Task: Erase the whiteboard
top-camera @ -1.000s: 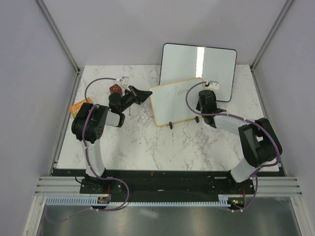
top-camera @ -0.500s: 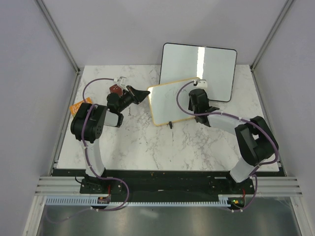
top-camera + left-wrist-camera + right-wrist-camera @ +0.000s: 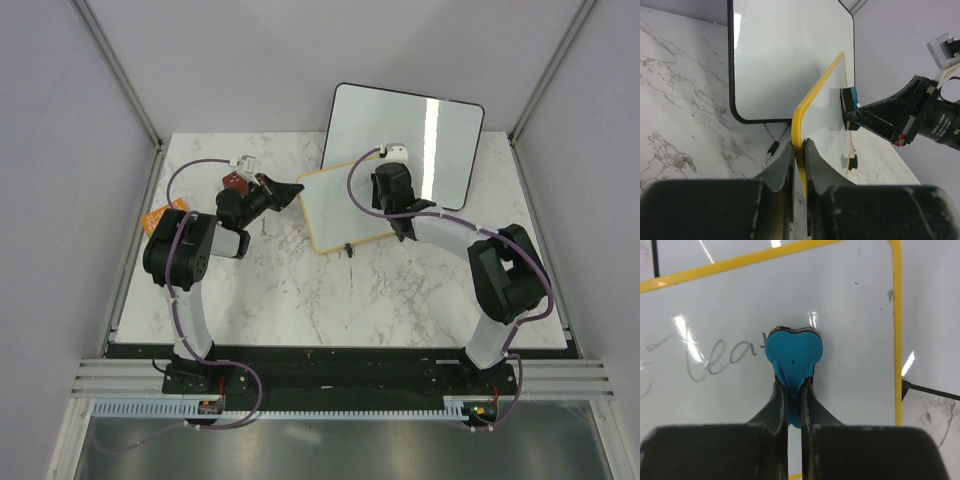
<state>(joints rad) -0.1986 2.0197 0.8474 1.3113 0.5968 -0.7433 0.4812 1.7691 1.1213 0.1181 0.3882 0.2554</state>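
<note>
Pinching whiteboard (image 3: pixel 335 215) edge, left gripper (image 3: pixel 799 147); right gripper (image 3: pixel 794 385) presses eraser (image 3: pixel 793 352) on it.

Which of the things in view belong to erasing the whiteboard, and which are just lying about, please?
In use:
whiteboard, yellow-framed, with writing on it
left claw, shut on its frame edge
blue eraser, pressed against the board
right claw, shut on the eraser

Lying about:
larger black-framed board, behind
orange object, far left
</note>
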